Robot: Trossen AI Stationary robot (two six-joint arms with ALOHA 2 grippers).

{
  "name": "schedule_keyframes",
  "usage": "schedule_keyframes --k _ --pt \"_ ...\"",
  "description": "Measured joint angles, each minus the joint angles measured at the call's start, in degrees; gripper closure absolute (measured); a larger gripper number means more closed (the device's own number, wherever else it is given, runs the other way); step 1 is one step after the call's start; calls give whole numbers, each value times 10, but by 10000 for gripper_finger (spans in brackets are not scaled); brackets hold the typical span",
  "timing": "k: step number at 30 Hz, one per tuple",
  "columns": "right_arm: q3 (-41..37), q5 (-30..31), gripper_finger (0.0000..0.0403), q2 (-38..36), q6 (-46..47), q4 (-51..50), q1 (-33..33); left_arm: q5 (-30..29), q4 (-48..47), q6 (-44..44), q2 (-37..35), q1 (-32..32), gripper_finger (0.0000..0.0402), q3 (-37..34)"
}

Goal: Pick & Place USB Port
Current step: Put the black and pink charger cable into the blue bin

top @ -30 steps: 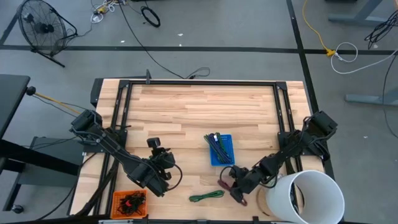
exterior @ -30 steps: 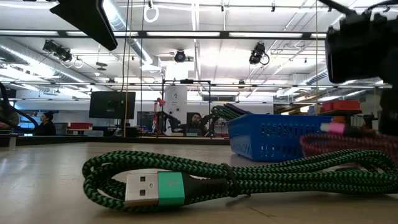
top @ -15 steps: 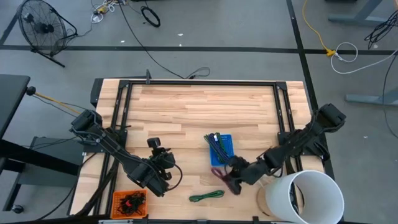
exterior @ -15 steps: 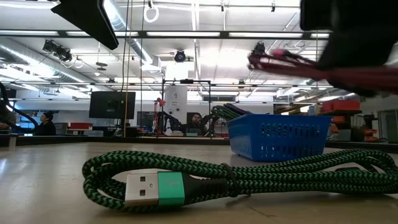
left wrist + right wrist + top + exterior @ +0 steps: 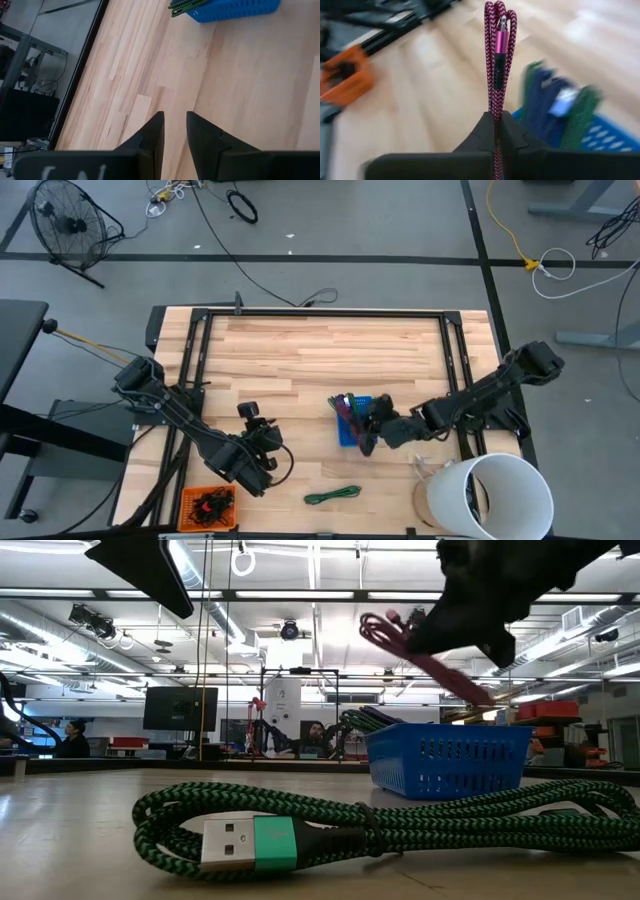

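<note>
My right gripper [image 5: 372, 430] is shut on a pink braided USB cable [image 5: 496, 45] and carries it in the air at the near edge of the blue basket [image 5: 356, 420]. The basket stands on the table and holds several other cables [image 5: 560, 107]. A green braided USB cable [image 5: 350, 825] lies coiled on the wood near the front edge, also seen from above [image 5: 332, 496]. My left gripper [image 5: 174, 125] hovers over bare wood at the front left. Its fingers stand a narrow gap apart with nothing between them. My right gripper pinches the folded pink cable's strands [image 5: 496, 107] between its two fingers, several strands together. The fingers lie across the bundle, coming from the table's right and slanting down. The looped end with its plug [image 5: 501, 37] sticks out on one side of the fingers, clear of the table.
An orange tray [image 5: 208, 505] with dark parts sits at the front left corner. A tall white bucket [image 5: 490, 495] stands at the front right. A black frame [image 5: 320, 313] runs along the table's far and side edges. Bare wood lies behind the basket.
My right gripper has risen from the table near the front edge and gone toward the far edge and left, turning as it went. The pink cable has come up with it, off the wood, and now hangs at the blue basket. The green cable has stayed put.
</note>
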Motion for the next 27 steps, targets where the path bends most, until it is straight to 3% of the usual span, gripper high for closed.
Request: schedule_keyframes --k 4,13,27 --pt "0 50 403 0 -2 -35 -19 0 5 0 0 0 317 0" --pt "0 80 403 0 -15 -77 -52 0 7 0 0 0 317 0" --pt "1 82 403 41 10 -81 -58 0 16 0 0 0 317 0"
